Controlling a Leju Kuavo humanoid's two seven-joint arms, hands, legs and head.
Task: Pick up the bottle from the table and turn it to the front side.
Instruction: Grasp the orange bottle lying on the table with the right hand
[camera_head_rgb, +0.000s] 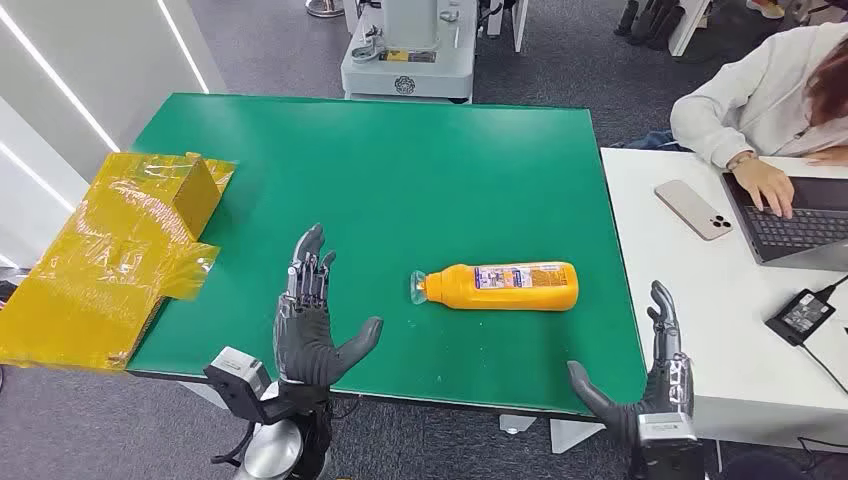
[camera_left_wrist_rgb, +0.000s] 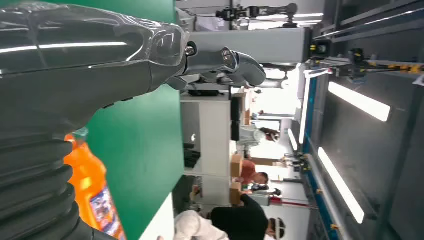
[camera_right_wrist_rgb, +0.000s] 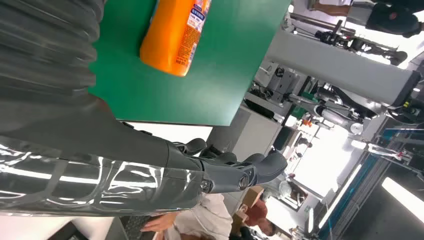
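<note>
Orange bottle (camera_head_rgb: 510, 286) lies on its side on the green table (camera_head_rgb: 400, 160), near-right part of the top, cap end pointing left, base pointing right, label facing up. Nothing touches it.

Left hand (camera_head_rgb: 310, 325) is near the near edge, left of the bottle's cap and well apart from it, fingers spread wide and straight, thumb out toward the bottle, holding nothing. Right hand (camera_head_rgb: 650, 385) hangs off the table's near-right corner, right of and nearer than the bottle's base, also wide and empty, thumb pointing in.

Step in hand looks like the approach, pick not yet begun. Judgement: bring both hands inward along the bottle's long axis or take the body from one side with the thumb under. A round, smooth bottle will likely roll toward the far or near edge if nudged off-centre, so close on the mid-body, not the narrow neck. Lift before turning, so the label side can be rotated freely.

Around: crumpled yellow bag and box (camera_head_rgb: 120, 250) at the left edge, well apart, no obstacle. White desk (camera_head_rgb: 720, 290) just right of the green table carries a phone (camera_head_rgb: 694, 209), laptop (camera_head_rgb: 795, 215) and charger (camera_head_rgb: 801, 315); a person (camera_head_rgb: 760, 95) types there. Right arm's swing should stay off that desk. A grey machine base (camera_head_rgb: 408, 60) stands beyond the far edge.
</note>
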